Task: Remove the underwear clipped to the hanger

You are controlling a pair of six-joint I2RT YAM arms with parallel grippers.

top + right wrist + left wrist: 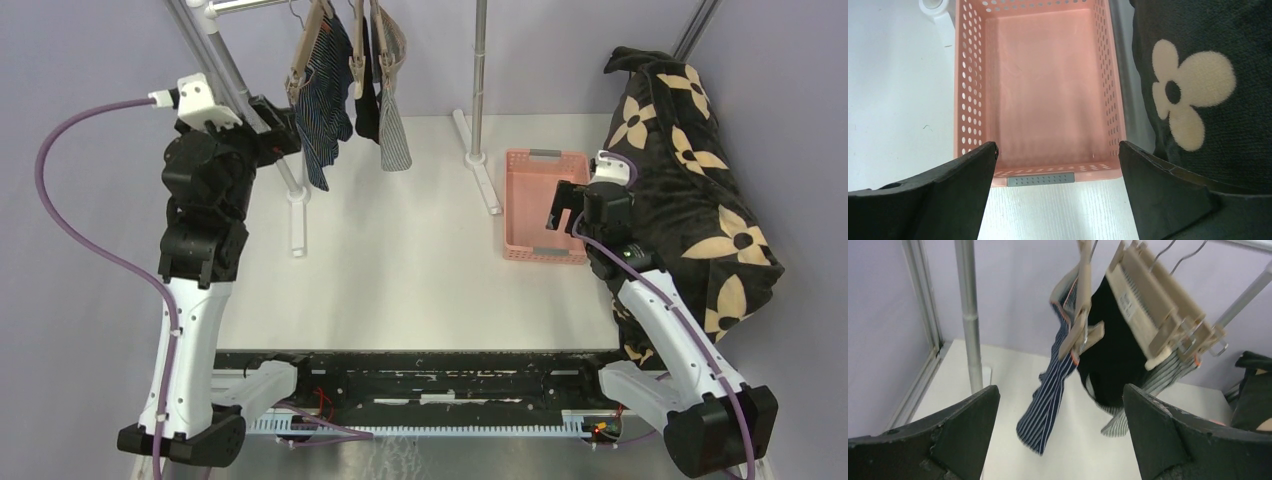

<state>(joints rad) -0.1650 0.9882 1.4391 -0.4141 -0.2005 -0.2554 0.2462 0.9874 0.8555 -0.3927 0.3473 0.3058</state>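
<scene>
Now | left pincer [1060,390] spread wide, empty, facing navy underwear [1045,410] | right pincer [1058,145] likewise, above basket [965,100]

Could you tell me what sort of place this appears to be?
Probably a robot lab bench staged as a laundry corner: underwear clipped to wooden hangers on a metal rack, a pink basket, plain lilac walls.

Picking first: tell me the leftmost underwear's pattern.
Leftmost underwear: navy with thin pale stripes; clearest in left wrist view.
</scene>
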